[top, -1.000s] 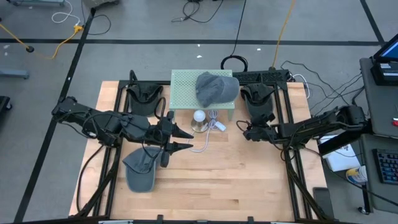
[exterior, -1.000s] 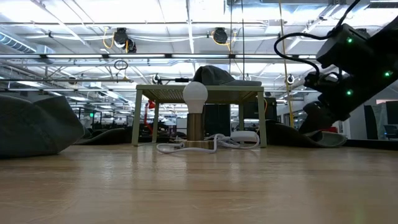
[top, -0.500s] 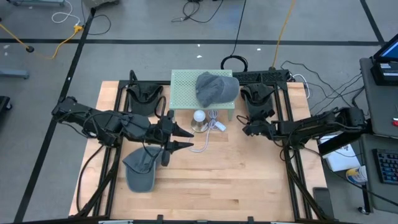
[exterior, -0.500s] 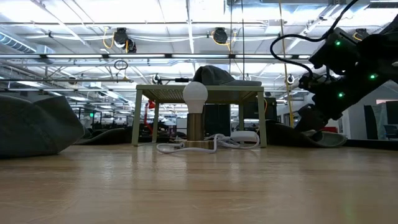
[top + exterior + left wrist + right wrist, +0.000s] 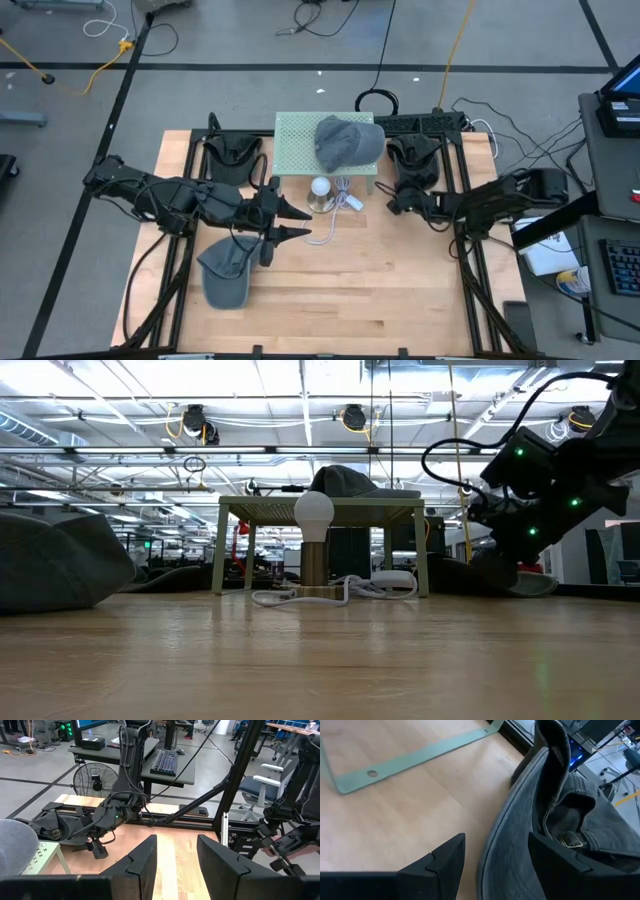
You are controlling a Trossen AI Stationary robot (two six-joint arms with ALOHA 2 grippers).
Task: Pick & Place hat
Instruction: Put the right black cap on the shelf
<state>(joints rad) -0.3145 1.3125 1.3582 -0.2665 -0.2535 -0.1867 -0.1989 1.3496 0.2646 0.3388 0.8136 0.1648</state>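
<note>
A grey hat [image 5: 348, 140] lies on top of the green stand [image 5: 295, 135]; the low view shows this hat [image 5: 345, 478] there too. A second grey cap [image 5: 225, 277] lies flat on the table's near left. A dark grey cap [image 5: 414, 158] rests on the table to the right of the stand. My right gripper [image 5: 392, 203] is open and low at this cap. In the right wrist view its fingers [image 5: 445, 857] stand on either side of the cap's brim [image 5: 520, 835], and no touch shows. My left gripper [image 5: 296, 222] hovers open at mid table.
A lamp with a white bulb [image 5: 320, 186] and a white cable [image 5: 347, 204] stands in front of the stand, between the two grippers. Another dark cap [image 5: 235, 155] lies left of the stand. Bare wood [image 5: 380, 290] stretches along the near side.
My right gripper has moved toward the table's far side, closing in on the dark cap beside the stand, and has sunk slightly. Its arm has drawn back at the elbow. My left arm and all the hats have stayed where they were.
</note>
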